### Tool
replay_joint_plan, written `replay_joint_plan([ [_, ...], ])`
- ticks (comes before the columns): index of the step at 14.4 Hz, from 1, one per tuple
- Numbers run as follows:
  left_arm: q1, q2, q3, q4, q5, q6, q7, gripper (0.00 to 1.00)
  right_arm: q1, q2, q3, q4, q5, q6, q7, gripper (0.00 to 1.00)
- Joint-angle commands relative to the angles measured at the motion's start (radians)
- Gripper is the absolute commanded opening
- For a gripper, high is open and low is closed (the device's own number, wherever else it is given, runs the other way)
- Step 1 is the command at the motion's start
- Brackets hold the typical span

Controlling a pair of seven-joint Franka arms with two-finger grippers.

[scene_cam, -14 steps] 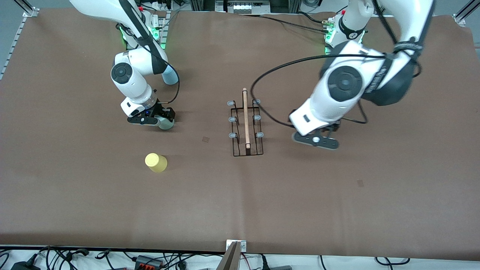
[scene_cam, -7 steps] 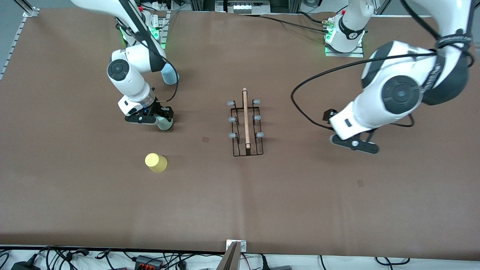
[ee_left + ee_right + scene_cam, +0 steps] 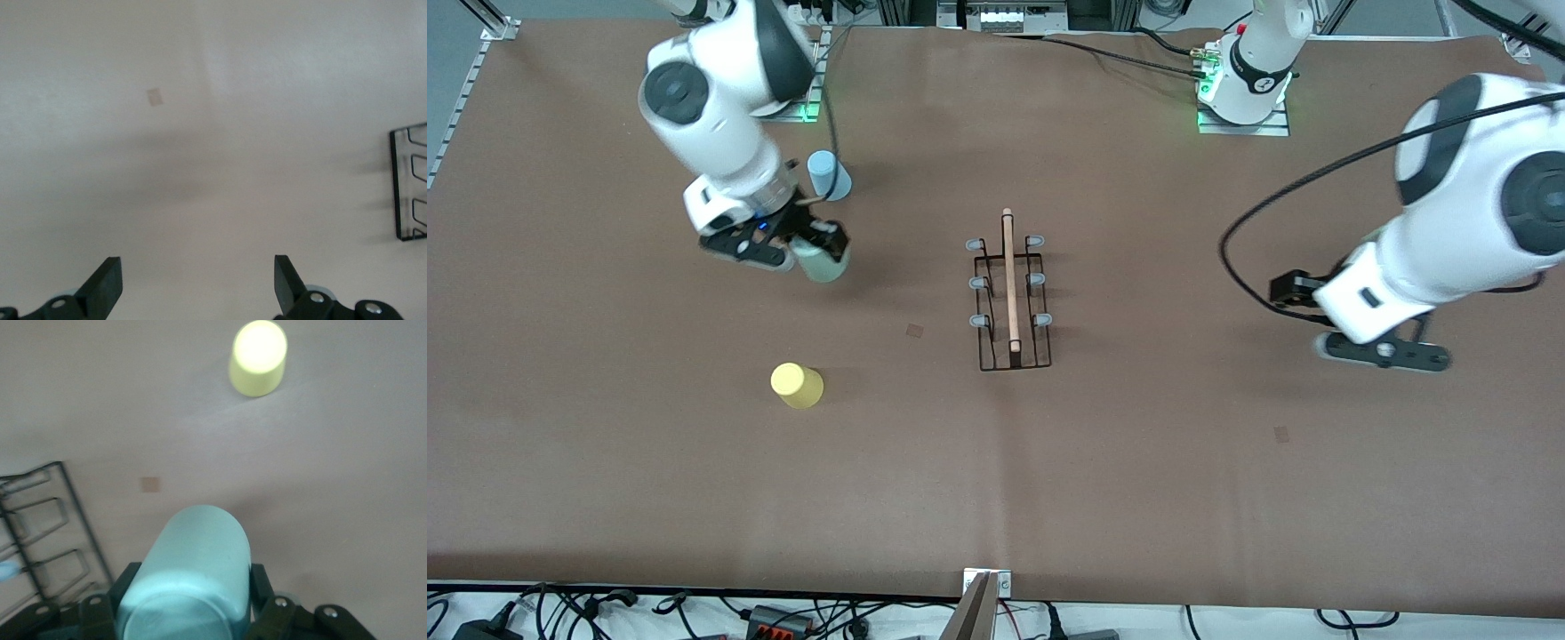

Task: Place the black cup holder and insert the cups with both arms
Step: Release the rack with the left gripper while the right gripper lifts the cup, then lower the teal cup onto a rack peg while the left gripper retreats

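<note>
Gripping the grey-green cup (image 3: 821, 263), the right gripper (image 3: 807, 256) hangs over bare table near the blue cup (image 3: 828, 175). Left gripper (image 3: 198, 283) is spread wide, holding nothing, well apart from the black cup holder (image 3: 1009, 293).

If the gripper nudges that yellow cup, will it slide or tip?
The yellow cup stands upside down, wide rim on the table, so it likely slides rather than tips. It looks thin, smooth plastic: probably light and slippery. Once toppled, its taper would roll it in a curve.

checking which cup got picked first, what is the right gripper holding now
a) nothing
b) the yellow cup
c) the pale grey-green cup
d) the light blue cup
c: the right gripper is shut on the pale grey-green cup, while the yellow cup and the light blue cup stand free on the table.
</note>
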Motion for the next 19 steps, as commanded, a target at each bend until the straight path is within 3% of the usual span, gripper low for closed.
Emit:
replay_joint_plan([
  [1,0.022,0.008,-0.005,0.043,0.014,-0.012,0.007,1.0,0.002,0.107,0.124,0.109,-0.093,-0.016,0.299,0.05],
  [3,0.025,0.008,-0.005,0.049,0.017,-0.012,0.004,1.0,0.034,0.183,0.174,0.19,-0.13,-0.016,0.453,0.05],
  [5,0.022,0.008,-0.004,0.051,0.022,-0.012,0.004,1.0,0.086,0.245,0.176,0.238,-0.178,-0.009,0.586,0.06],
  [8,0.092,-0.03,-0.01,0.042,0.003,-0.055,0.018,1.0,0.117,0.276,0.179,0.256,-0.196,0.002,0.634,0.06],
  [11,0.093,-0.089,0.001,0.034,-0.07,-0.115,0.018,1.0,0.119,0.306,0.179,0.258,-0.193,0.055,0.636,0.08],
  [13,-0.021,-0.13,0.085,0.025,-0.072,-0.178,0.018,1.0,0.142,0.319,0.179,0.258,-0.186,0.057,0.638,0.08],
  [15,-0.245,-0.184,0.281,0.011,-0.102,-0.227,0.024,1.0,0.145,0.328,0.179,0.258,-0.185,0.059,0.685,0.1],
  [16,-0.31,-0.193,0.355,0.011,-0.112,-0.226,0.026,1.0,0.146,0.332,0.179,0.258,-0.187,0.062,0.697,0.1],
  [19,-0.334,-0.23,0.423,-0.058,-0.184,-0.146,0.027,1.0,0.153,0.342,0.179,0.258,-0.187,0.062,0.697,0.11],
])
